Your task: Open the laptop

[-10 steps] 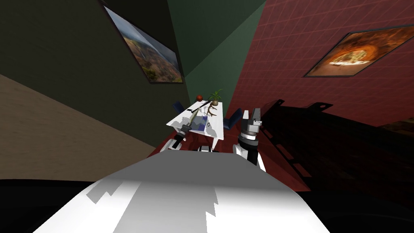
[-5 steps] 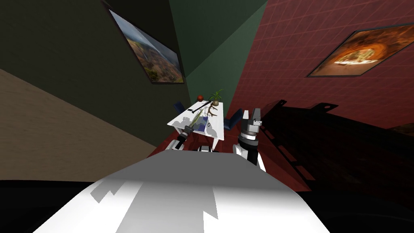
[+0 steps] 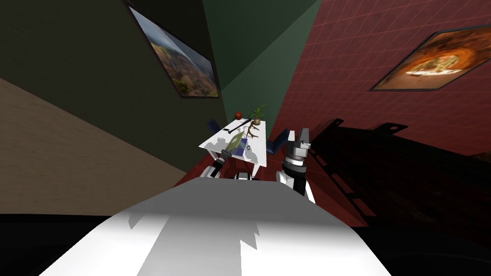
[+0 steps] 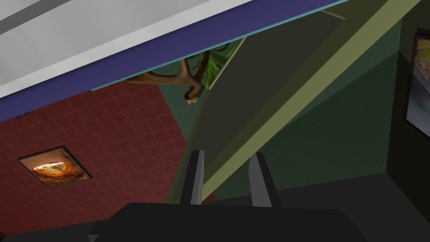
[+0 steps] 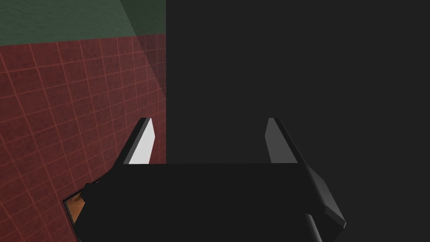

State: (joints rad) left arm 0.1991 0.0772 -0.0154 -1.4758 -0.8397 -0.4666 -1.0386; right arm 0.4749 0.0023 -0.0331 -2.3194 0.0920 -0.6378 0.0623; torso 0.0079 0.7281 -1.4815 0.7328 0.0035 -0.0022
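left end effector at laptop lid, right end effector spread

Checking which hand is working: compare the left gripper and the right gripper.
The left gripper has its fingers close together, astride the edge of the laptop lid; the right gripper has them wide apart with nothing between. The left gripper reaches out over the white table; the right gripper is held upright beside that table. Both have two thin grey fingers on a dark box.

Left claw narrow (right claw wide)
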